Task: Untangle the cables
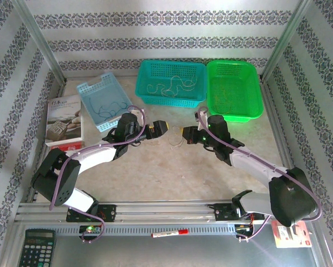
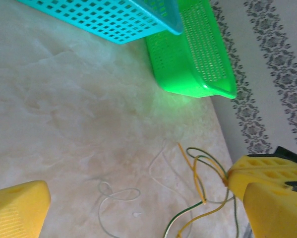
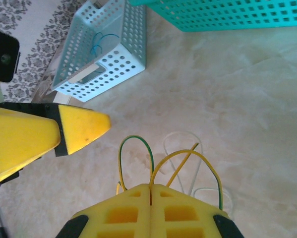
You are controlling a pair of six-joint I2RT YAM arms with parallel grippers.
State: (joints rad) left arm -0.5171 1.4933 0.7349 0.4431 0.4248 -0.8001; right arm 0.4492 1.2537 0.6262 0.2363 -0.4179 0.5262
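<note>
The cables (image 1: 174, 142) are a small clump of thin yellow, green-striped and white wires on the table between the two grippers. My right gripper (image 3: 151, 187) is shut on the yellow and green loops (image 3: 188, 152), which arch out from its closed pads. A white strand (image 3: 180, 134) lies on the table behind them. In the left wrist view the clump (image 2: 203, 183) hangs from the right gripper's tip (image 2: 237, 171), and a loose white strand (image 2: 113, 196) curls on the table. My left gripper (image 2: 146, 198) stands open beside the clump with nothing between its fingers (image 3: 84, 126).
A light blue basket (image 1: 105, 100) holding a blue wire sits at the back left. A teal basket (image 1: 170, 82) with wires and a green basket (image 1: 234, 89) sit behind the grippers. A book (image 1: 63, 119) lies at the left; a calculator (image 1: 35, 247) and marker (image 1: 169, 232) lie near the front rail.
</note>
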